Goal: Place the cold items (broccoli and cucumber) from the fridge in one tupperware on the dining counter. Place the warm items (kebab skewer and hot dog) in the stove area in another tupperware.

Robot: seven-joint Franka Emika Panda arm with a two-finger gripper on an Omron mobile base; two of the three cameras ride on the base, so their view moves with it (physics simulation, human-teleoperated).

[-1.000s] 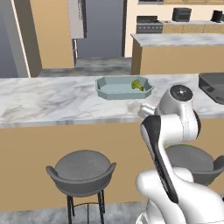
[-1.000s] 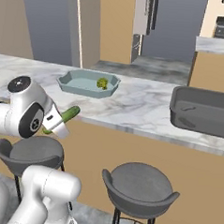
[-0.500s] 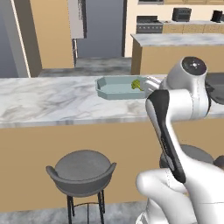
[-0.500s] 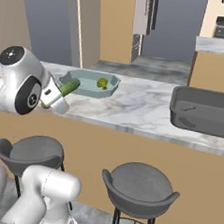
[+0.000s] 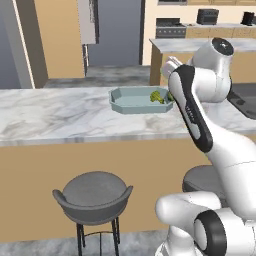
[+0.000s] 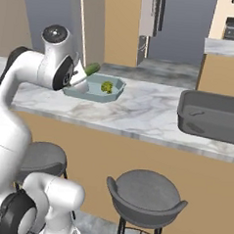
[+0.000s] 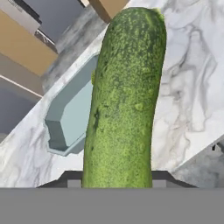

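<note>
Raised since earlier frame, our gripper [image 6: 84, 74] holds long green cucumber [image 7: 124, 100] over edge of pale blue tupperware tray [image 5: 131, 101] on marble counter [image 5: 60, 117]; green broccoli [image 6: 107, 87] inside tray.

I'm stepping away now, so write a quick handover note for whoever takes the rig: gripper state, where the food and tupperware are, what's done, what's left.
Gripper: shut on the cucumber, raised by the near edge of the tupperware on the dining counter.
Broccoli: already lying inside that tupperware.
Second container: a dark bin sits further right along the counter; I cannot see anything in it.
Done: broccoli placed, cucumber fetched and brought over.
Left: carry the cucumber over the tupperware and release it beside the broccoli. The kebab skewer and hot dog are yet to be fetched and put in another container.
</note>
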